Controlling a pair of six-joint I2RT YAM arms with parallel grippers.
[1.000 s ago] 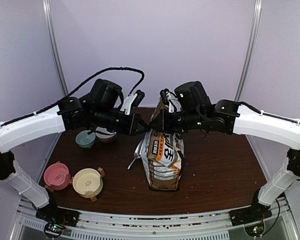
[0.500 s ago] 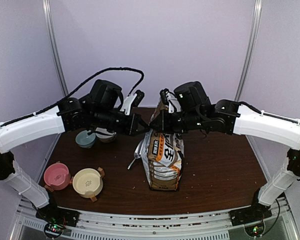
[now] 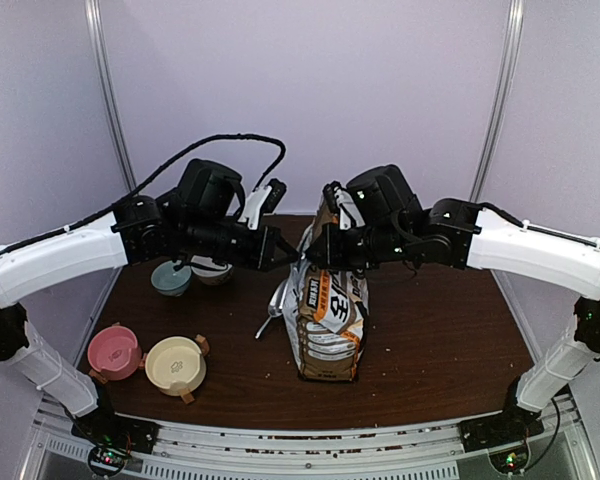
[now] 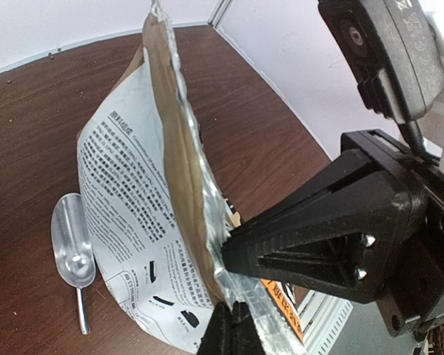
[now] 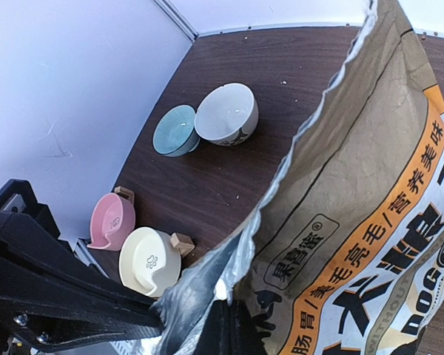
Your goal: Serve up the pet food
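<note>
The orange, black and white foil bag [image 3: 326, 310] stands upright mid-table. My left gripper [image 3: 286, 254] is shut on the left lip of the bag's top edge, and my right gripper [image 3: 314, 250] is shut on the right lip, tip to tip. In the left wrist view my fingers [image 4: 233, 331] pinch the silver rim of the bag [image 4: 133, 200]. In the right wrist view my fingers [image 5: 229, 331] pinch the rim beside the printed front [image 5: 370, 222]. The mouth shows as a narrow slit. The pet food is hidden inside the bag.
A metal scoop [image 3: 276, 300] lies left of the bag; it also shows in the left wrist view [image 4: 72, 251]. A teal bowl [image 3: 170, 277] and a white bowl [image 3: 212, 270] sit at the back left. A pink bowl [image 3: 113, 350] and a cream bowl [image 3: 175, 363] sit front left on the brown table [image 3: 430, 330].
Both grippers keep their hold on the bag's rim. The top of the bag stands about as high as before between them; the arms have barely moved.
</note>
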